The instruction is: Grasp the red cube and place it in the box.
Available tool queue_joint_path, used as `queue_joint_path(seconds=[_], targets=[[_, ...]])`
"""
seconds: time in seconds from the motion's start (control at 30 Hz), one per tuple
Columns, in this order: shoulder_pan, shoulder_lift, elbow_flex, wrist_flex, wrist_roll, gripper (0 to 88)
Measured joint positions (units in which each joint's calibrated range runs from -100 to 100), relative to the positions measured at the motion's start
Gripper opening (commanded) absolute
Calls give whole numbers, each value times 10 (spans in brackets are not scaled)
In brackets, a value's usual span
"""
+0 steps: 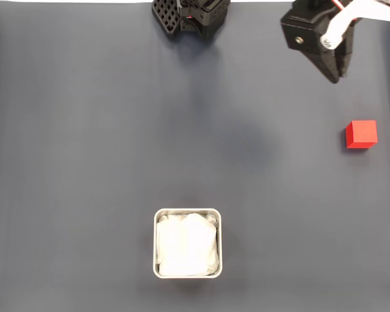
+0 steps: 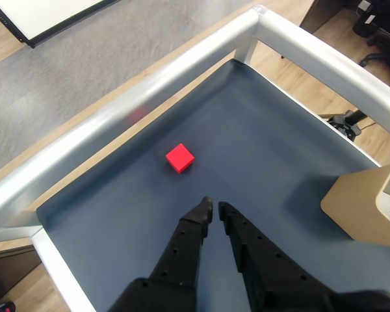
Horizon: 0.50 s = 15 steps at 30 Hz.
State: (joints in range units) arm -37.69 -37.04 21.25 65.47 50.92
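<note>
red cube [image 1: 361, 134] sits alone on the dark worktop [image 1: 84, 143] near its right edge in the fixed view, the black claw [image 2: 214, 208] above it pressed nearly together and empty, the white box [image 1: 188, 243] well apart.

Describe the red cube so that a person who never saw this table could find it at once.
In the fixed view, start from the dark grey mat that covers the table and go to its right edge. There, below the black pincer, lies the red cube, alone and apart from the pincer. It is the one bright red thing; the box, near the bottom centre, is white.
</note>
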Motion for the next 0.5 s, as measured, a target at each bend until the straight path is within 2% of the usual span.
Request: queue_joint_path(seconds=[0.5], targets=[[-56,43,0,-39,6,117]])
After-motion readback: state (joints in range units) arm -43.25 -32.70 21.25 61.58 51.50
